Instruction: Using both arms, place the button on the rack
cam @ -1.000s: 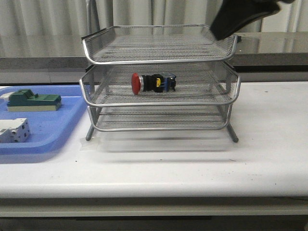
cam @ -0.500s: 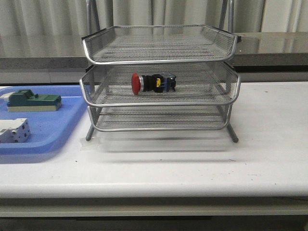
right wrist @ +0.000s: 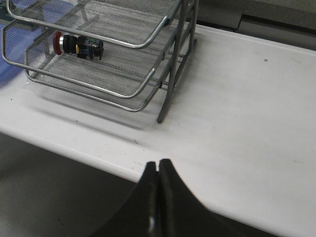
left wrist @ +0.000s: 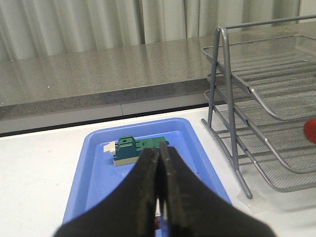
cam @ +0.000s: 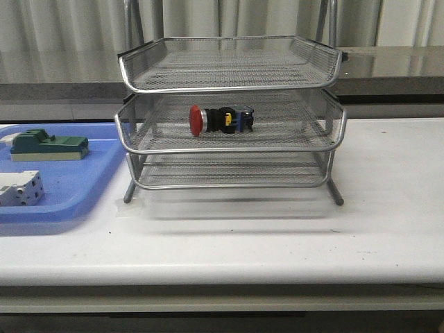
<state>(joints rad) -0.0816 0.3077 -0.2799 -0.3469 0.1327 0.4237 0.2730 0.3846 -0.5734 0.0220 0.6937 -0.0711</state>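
A few seconds ago a black arm crossed the upper right of the front view, over the rack's top tier; it has since gone from that view, and nothing on the table has shifted. The small push-button switch with a round red mushroom head (cam: 220, 119) lies on its side on the middle tier of the three-tier silver wire-mesh rack (cam: 229, 114), head toward the robot's left, black body with yellow and blue parts behind it. Judged from this, the placement is done and both arms are pulled clear. The left gripper (left wrist: 159, 197) is closed, fingers pressed together with nothing between them, and is held level in front of the table, pointing toward the flat blue plastic tray (left wrist: 89, 177), on which a green block (left wrist: 136, 150) rests. The right gripper (right wrist: 158, 197) is likewise closed and empty, held up in front of the white table's front edge, well apart from the rack. The rack is fine mesh on a chrome tube frame, see-through and reflective; the table top is smooth and matt; a white ribbed terminal block (cam: 19, 189) also sits in the tray.
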